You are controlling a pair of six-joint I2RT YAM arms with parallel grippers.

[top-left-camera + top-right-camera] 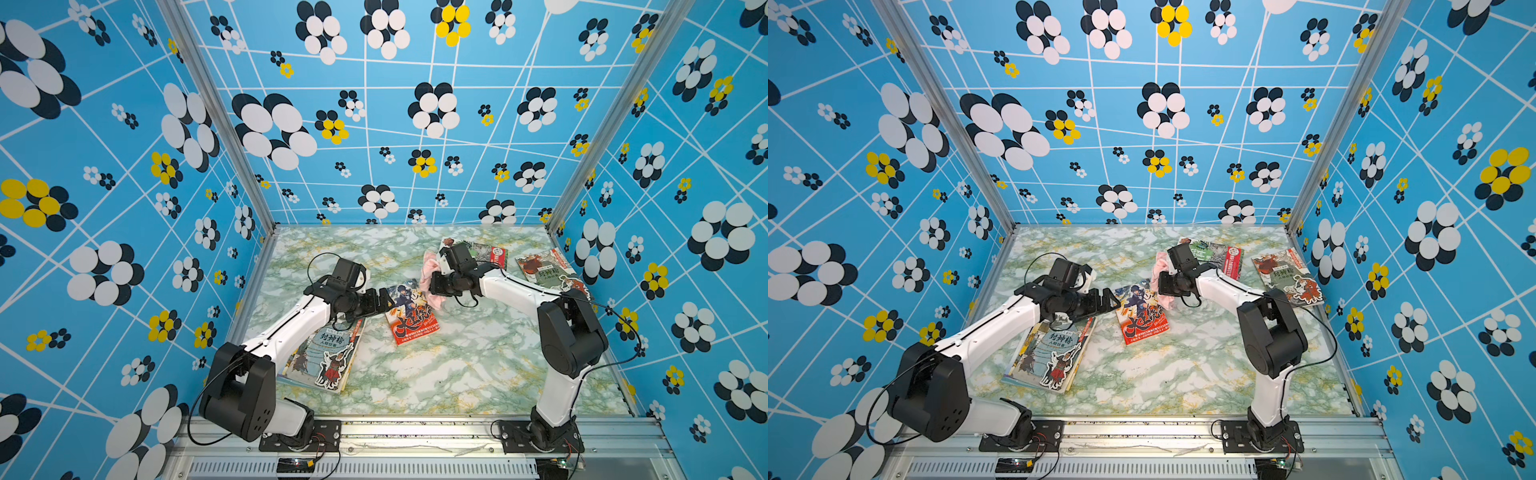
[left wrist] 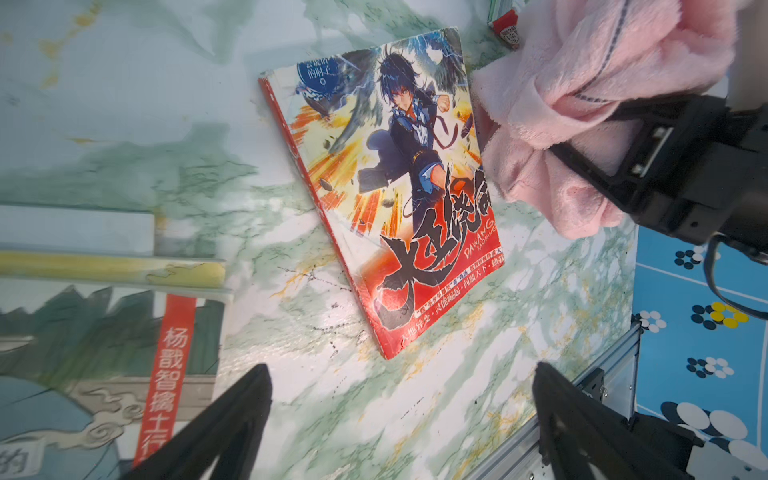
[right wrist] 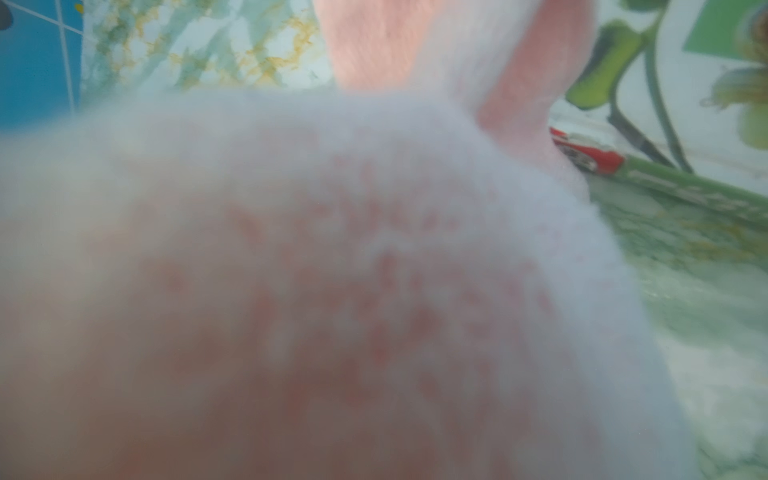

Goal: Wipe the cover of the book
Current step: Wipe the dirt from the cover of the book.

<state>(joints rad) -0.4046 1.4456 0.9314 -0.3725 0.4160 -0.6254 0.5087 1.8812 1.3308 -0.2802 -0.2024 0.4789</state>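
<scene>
Book (image 1: 412, 312) lies between left gripper (image 1: 386, 300) and right gripper (image 1: 431, 286) clutching pink cloth (image 1: 428, 270).

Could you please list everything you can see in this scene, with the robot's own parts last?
red book: one, red cover with a dark-haired figure, middle of the table
cloth: one, pink, at the red book's far edge, in the right gripper
grey-blue book: one, near left, partly under the left arm
green book: one, green with a red band, at the back
grey and red book: one, far right
table: one, green-white marble pattern
walls: three, blue with flowers
left gripper: one, black, open, beside the red book
right gripper: one, black, shut on the cloth
</scene>
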